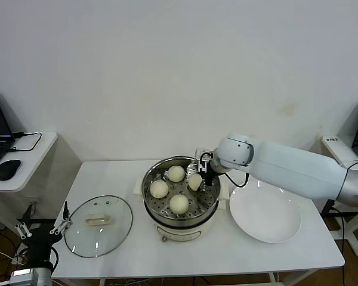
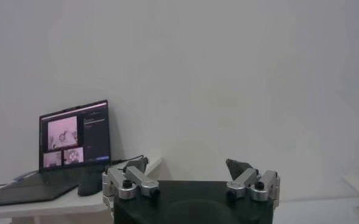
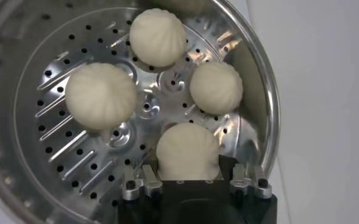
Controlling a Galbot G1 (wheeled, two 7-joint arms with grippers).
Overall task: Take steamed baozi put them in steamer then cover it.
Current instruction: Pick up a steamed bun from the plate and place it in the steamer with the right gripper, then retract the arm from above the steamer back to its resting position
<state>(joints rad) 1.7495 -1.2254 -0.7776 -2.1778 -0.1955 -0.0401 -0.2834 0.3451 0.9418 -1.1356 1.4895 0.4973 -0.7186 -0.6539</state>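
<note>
Low in the frame's left, the cover [image 1: 98,225] lies flat on the surface [image 1: 227,253], left gripper [image 1: 45,227] beside it, jaws apart. At centre, right gripper [image 1: 201,177] clamps one steamed baozi [image 1: 194,182] inside the steamer [image 1: 180,225]; three others [image 1: 178,204] sit on its tray.

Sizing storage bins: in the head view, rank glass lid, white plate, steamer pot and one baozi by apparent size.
1. Steamer pot: the largest.
2. White plate and glass lid: look alike, too close to rank.
3. Baozi: far the smallest.
</note>
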